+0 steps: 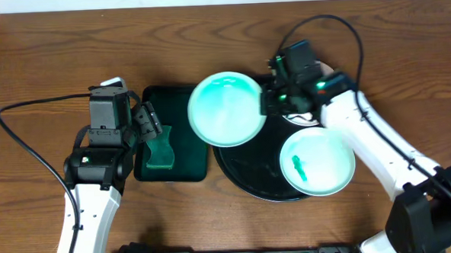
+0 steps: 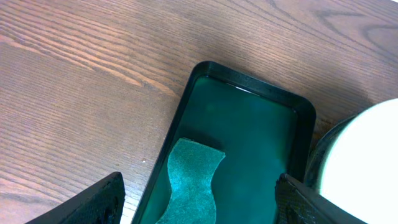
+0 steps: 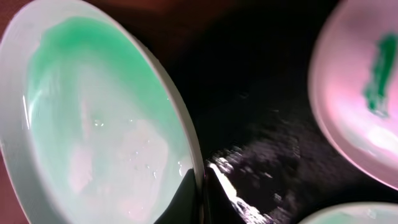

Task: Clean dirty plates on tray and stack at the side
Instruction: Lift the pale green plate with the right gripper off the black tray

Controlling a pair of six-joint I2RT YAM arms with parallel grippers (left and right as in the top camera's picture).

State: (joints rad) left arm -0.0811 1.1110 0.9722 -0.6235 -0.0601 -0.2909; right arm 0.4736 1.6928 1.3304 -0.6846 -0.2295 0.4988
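My right gripper [image 1: 267,102] [image 3: 202,193] is shut on the rim of a pale-mint plate [image 1: 226,109] [image 3: 93,124] and holds it tilted over the left edge of the round black tray [image 1: 247,175] [image 3: 267,118]. A second plate [image 1: 317,162] [image 3: 367,93] with a green smear lies on the tray's right side. A third plate [image 1: 307,120] [image 3: 354,215] is mostly hidden under the right arm. My left gripper [image 1: 153,126] [image 2: 199,202] is open, its fingers high above a green sponge [image 1: 162,151] [image 2: 189,183].
The sponge lies in a small rectangular dark green tray [image 1: 178,170] [image 2: 261,124], left of the black tray. Bare wooden table [image 1: 40,66] surrounds both. Cables trail from both arms.
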